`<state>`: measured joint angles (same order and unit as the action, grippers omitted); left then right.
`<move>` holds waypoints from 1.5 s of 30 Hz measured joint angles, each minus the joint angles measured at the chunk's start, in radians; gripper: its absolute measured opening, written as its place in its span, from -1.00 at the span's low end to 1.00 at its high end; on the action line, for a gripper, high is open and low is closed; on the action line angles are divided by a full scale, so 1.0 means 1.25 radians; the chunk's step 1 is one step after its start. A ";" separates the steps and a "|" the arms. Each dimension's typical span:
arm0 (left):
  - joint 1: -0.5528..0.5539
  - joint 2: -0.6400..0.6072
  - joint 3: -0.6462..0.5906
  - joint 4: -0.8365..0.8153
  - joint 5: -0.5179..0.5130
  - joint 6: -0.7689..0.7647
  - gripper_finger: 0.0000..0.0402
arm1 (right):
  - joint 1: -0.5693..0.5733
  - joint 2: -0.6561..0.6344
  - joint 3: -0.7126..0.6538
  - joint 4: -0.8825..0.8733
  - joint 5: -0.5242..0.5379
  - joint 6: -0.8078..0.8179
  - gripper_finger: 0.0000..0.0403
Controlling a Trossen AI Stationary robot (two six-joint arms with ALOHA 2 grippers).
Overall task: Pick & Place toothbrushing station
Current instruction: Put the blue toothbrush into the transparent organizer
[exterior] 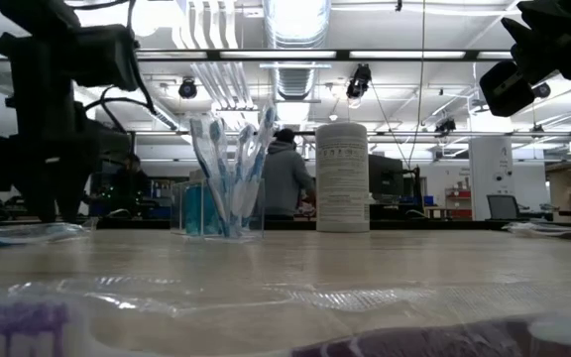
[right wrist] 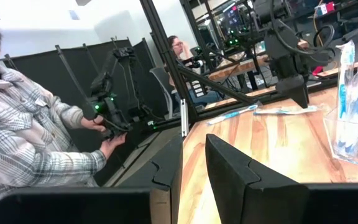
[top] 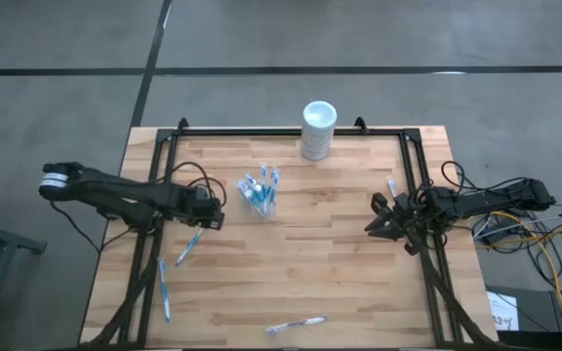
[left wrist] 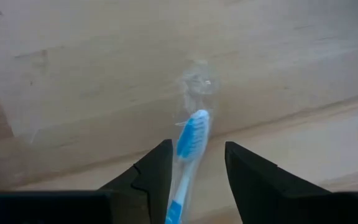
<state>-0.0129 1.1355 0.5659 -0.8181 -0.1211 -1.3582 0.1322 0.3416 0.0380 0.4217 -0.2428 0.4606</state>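
We look down on the wooden desk (top: 291,283), and the clear plastic cup (top: 259,198) stands near its middle, packed with blue-and-white toothbrushes and teal tubes standing upright. Behind it, at the far edge, sits the white cylinder (top: 319,130).

The left end effector (top: 211,216) hangs low over the desk just left of the cup. From its wrist camera we see its two dark fingers (left wrist: 157,177) parted, with a wrapped toothbrush (left wrist: 188,158) lying on the wood between them; the jaws stand open around it, and we cannot tell whether either finger touches it. From above, that same brush (top: 189,244) slants away toward the front left.

Another wrapped toothbrush (top: 164,290) lies farther toward the front left corner, and one more (top: 296,325) rests near the front edge. A fourth (top: 392,187) lies by the right rail.

The right end effector (top: 379,221) waits at the desk's right side, well apart from the cup, its fingers (right wrist: 241,171) slightly parted with nothing between them.

Beyond the desk, a person in a plaid shirt (right wrist: 27,134) handles a dark device.
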 joint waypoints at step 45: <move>0.032 0.000 -0.074 0.152 -0.006 0.043 -0.79 | 0.000 0.000 0.000 0.000 0.000 0.000 -0.66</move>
<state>0.0273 1.1355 0.4735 -0.6285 -0.1289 -1.3049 0.1326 0.3417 0.0380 0.4213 -0.2430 0.4607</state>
